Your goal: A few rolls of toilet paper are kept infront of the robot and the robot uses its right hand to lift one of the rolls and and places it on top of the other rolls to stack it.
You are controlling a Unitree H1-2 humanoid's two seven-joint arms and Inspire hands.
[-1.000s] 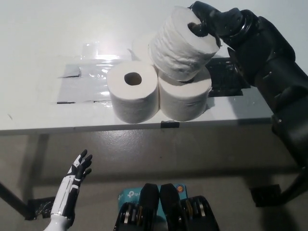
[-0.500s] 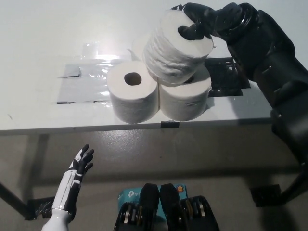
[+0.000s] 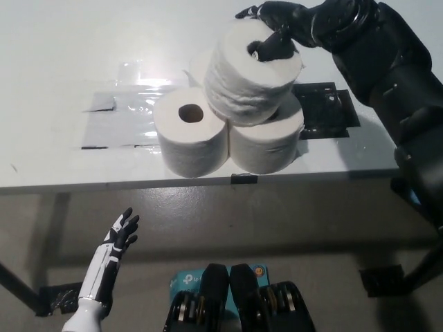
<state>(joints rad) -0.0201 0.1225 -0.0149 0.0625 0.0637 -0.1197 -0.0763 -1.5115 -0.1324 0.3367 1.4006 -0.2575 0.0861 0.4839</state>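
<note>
Right hand (image 3: 277,31) letting go of top roll (image 3: 252,72), thumb still in its core, tilting it onto lower rolls (image 3: 228,138) near table's (image 3: 55,159) front edge for seating. Left hand (image 3: 114,245) low, fingers spread, idle.

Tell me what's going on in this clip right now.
The robot's black right hand, its thumb still in the core hole, is letting go of a toilet paper roll, tilted, on top of the rolls standing on the white table: a front left roll, a front right roll and a back roll. The white left hand rests open below the table edge.
</note>
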